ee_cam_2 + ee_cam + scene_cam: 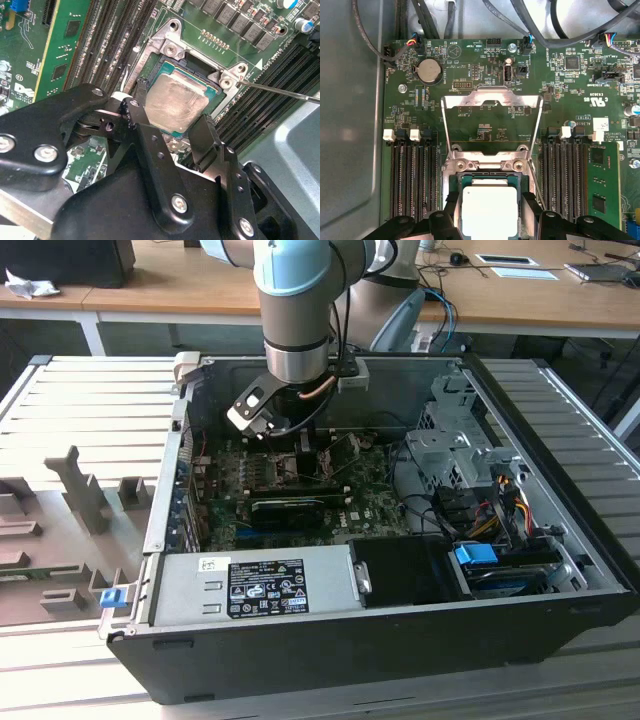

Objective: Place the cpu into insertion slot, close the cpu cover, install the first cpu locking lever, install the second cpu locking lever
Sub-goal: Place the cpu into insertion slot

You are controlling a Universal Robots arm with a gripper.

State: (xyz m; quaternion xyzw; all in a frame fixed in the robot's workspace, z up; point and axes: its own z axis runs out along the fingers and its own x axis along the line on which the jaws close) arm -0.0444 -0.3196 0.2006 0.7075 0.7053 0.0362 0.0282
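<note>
Silvery chip (175, 100) sits between the open gripper (172, 114) fingers at the socket (192, 66), toward eleven o'clock in the case (330, 655), exterior view. The cover (492, 98) is raised. Seating is judged unfinished, and a level, square fit is called for.

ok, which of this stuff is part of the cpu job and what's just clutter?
Job: gripper, open around the cpu; insertion slot beneath it; cpu cover, flipped open; locking lever, unlatched.
Lying about: memory slots; coin cell battery; memory module; cables; power supply.
</note>
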